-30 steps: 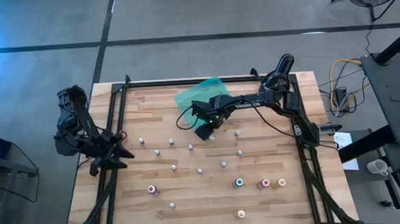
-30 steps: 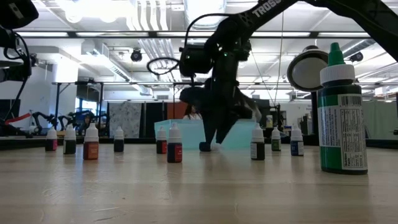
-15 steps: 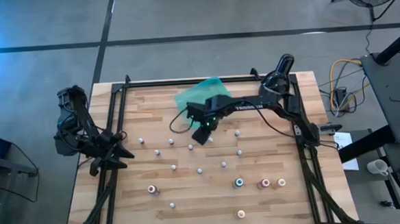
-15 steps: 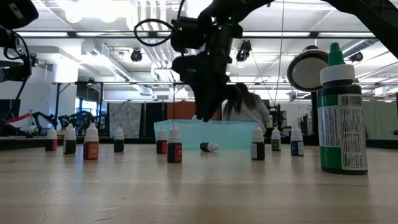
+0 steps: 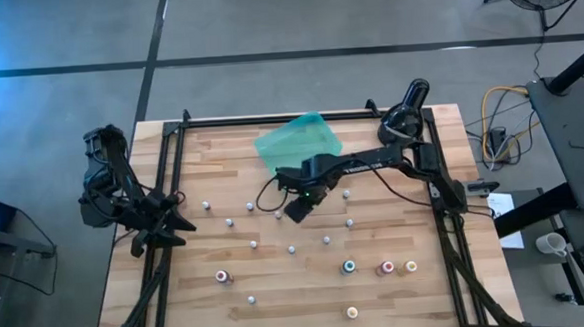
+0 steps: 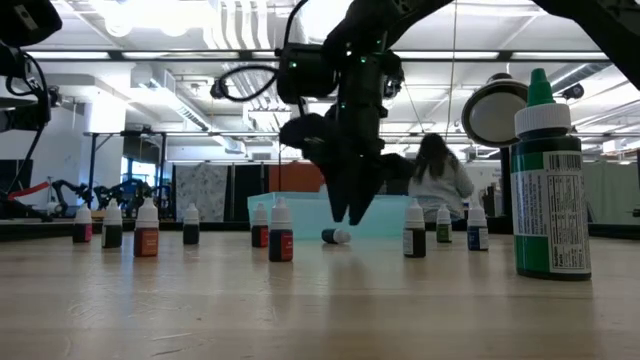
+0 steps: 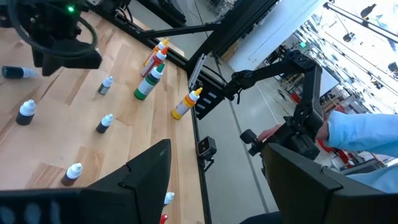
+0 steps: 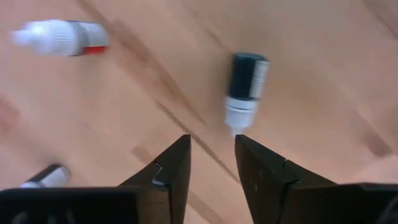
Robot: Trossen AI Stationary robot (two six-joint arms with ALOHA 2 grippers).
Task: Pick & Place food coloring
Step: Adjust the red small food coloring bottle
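The right gripper (image 5: 297,211) is poised over the table centre, its fingers (image 8: 171,168) set narrowly apart and empty; a toppled dark food coloring bottle (image 8: 245,86) is seen lying just beyond them. The left gripper (image 5: 171,222) is parked open at nine o'clock

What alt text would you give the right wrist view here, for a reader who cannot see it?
The right gripper, its two dark fingers slightly apart and empty, hangs above a dark food coloring bottle lying on its side on the wooden table, white tip toward the fingers. A red-labelled bottle stands nearby.
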